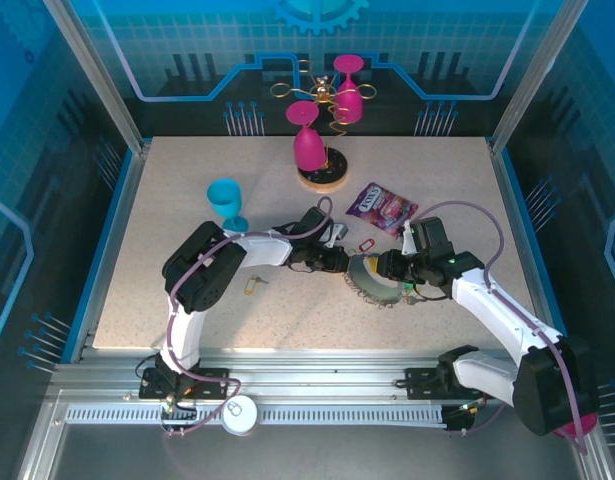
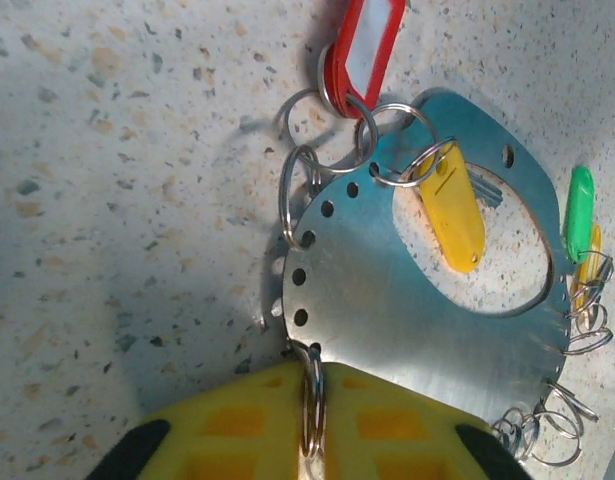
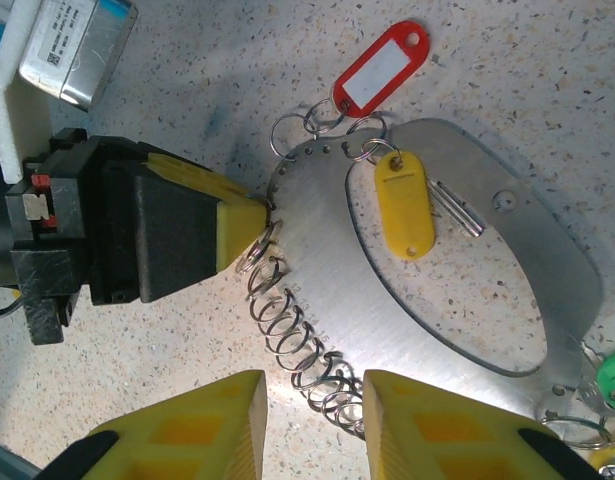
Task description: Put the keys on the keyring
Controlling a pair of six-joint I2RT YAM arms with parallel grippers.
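1. From above, the keyring (image 1: 372, 287) lies on the near middle of the table (image 1: 164, 242), between the left gripper (image 1: 339, 262) and the right gripper (image 1: 389, 268). Up close it is a flat metal plate with one wide hole and small holes along its rim.
2. The left wrist view shows the left gripper's yellow fingers (image 2: 237, 425) nearly closed on one small ring (image 2: 312, 410) that hangs from the plate's rim.
3. The right wrist view shows the right gripper's fingers (image 3: 457, 430) standing apart. A row of wire rings (image 3: 297, 335) runs into the gap, and I cannot tell whether the fingers touch it.
4. A red key tag (image 2: 362, 55) and a yellow key tag (image 2: 452, 215) hang from rings at one end of the plate, and a green key tag (image 2: 579, 210) hangs at the other.
5. A loose yellow key (image 1: 252, 283) lies alone, just nearer than the left arm.
6. Farther back are a teal cup (image 1: 227, 203), a purple packet (image 1: 382, 208) and a gold wire stand (image 1: 322, 178) holding pink glasses.
7. The table is speckled beige, with blue printed walls around it.
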